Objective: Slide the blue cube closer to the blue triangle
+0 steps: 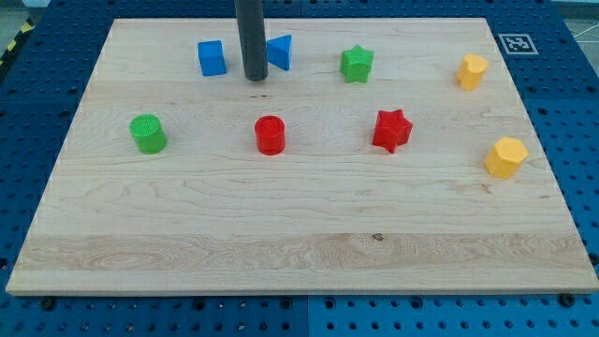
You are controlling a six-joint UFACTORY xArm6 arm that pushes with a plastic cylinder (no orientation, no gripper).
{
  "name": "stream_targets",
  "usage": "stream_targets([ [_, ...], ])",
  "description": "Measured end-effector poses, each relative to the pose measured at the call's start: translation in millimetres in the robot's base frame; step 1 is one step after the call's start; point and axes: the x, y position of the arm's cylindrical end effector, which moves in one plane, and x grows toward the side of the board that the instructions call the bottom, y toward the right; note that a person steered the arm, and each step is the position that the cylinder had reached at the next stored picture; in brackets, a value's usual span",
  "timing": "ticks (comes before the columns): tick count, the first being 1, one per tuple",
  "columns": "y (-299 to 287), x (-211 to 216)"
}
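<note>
Wooden bench (pixel 299 234) on blue pegboard. My tip (pixel 254 79) sits at far side, between blue cube (pixel 211 58) at its left and blue triangle (pixel 280 51) just right, so on wrong side for pushing rightward. Cube squarish, no long axis; triangle's point seemingly faces left. No fingers: bare rod, grasping nothing.

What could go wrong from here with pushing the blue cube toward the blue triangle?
My tip stands between the blue cube and the blue triangle, so it blocks the gap. Moving toward the view's right would likely shove the triangle away. Circling to the cube's far side risks clipping the cube.
</note>
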Motion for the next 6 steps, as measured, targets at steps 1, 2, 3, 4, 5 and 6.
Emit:
stream_targets([
  [1,-47,14],
  [2,-71,39],
  [3,-106,58],
  [4,-106,-9],
  [5,-106,-24],
  [6,-97,-30],
])
